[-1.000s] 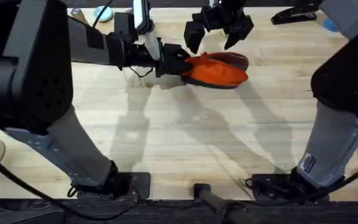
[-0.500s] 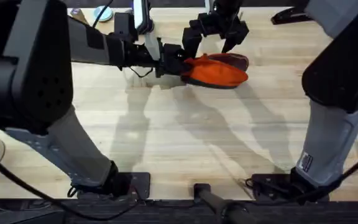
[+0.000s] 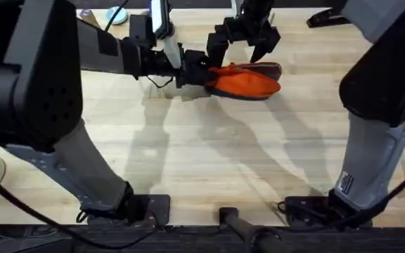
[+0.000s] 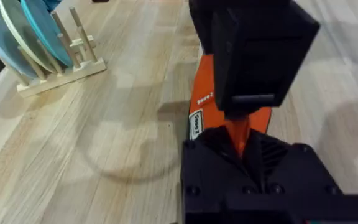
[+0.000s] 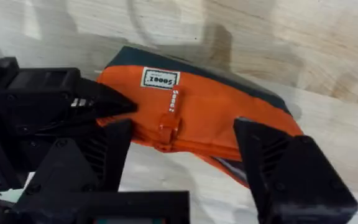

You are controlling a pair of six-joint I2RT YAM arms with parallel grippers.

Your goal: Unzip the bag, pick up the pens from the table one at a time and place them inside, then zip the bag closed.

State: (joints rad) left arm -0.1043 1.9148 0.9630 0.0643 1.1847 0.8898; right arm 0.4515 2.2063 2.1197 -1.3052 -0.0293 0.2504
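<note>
So the bag [image 3: 245, 79] is lying on its side toward the far middle of the bench [image 3: 209, 154], with its long axis running left to right across the overhead view and the navy base facing the near edge. The left hand [image 3: 201, 70] is pinching the bag's left end, and from the left wrist view you can see orange fabric squeezed between its fingers [image 4: 244, 168], so that one's clamped on. The right hand [image 3: 242, 43] is hanging just over the bag with its fingers [image 5: 291, 168] spread wide, gripping nothing. In the right wrist view the little orange zipper pull [image 5: 166, 127] is sitting on the seam near the white label, between those spread fingers. My guess is the pouch is soft and light, so it'll bunch and slide if only one end gets tugged; holding the end while the other hand takes the pull seems like the right call. The pull itself looks small and floppy, so the grab needs to land right on the tab. Can't make out any pens lying on the bench from here.
</note>
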